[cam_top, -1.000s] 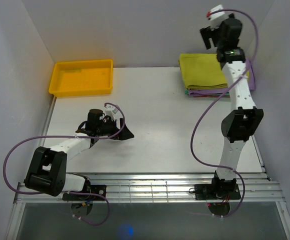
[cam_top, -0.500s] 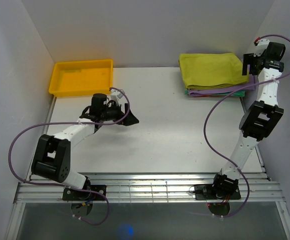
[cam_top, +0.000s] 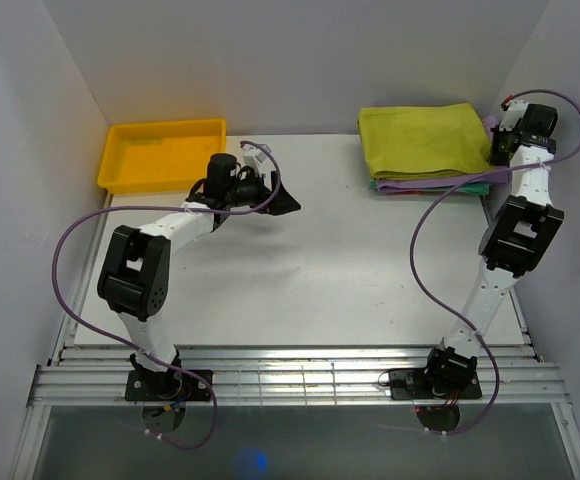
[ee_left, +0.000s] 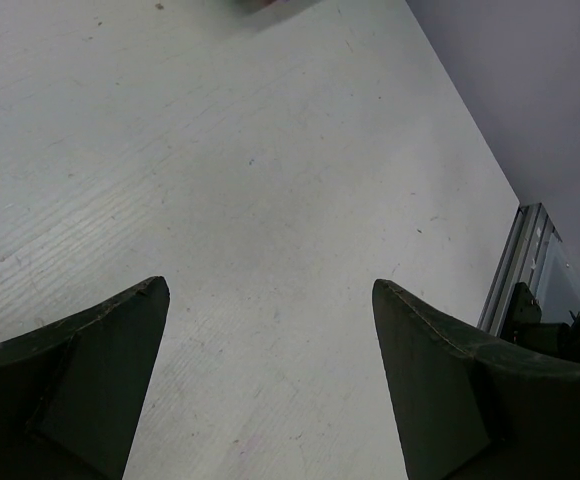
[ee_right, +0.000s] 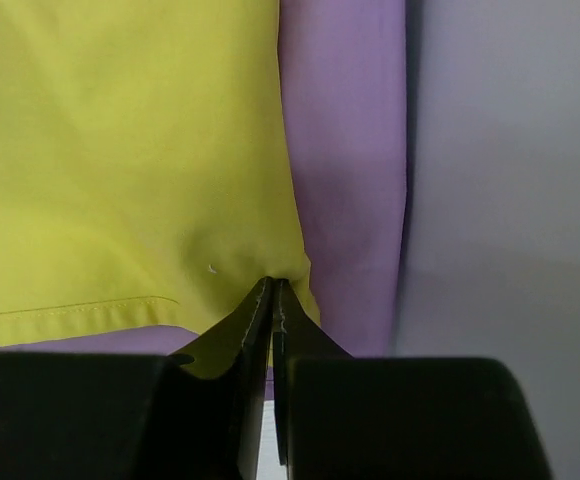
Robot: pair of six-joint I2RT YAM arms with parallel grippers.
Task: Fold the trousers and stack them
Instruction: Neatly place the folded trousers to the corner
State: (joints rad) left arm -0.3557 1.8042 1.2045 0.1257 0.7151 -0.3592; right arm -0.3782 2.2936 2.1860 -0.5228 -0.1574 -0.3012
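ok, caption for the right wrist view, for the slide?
Right gripper, jaws shut, tips at the corner of the folded yellow-green trousers atop purple cloth.

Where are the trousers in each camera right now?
Top external: trousers, folded, far right, atop the purple cloth.
Left wrist: not in it.
Right wrist: upper left, purple cloth showing at their right edge.
Shared landmark: the purple cloth.

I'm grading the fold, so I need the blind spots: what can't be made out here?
- Right wrist view: whether the right gripper pinches the corner of the trousers; its shut fingers cover the contact.
- Top view: the right gripper's jaws, hidden behind its own wrist.
- Both views: how many layers lie under the trousers, which cover all but edges like those of the purple cloth.
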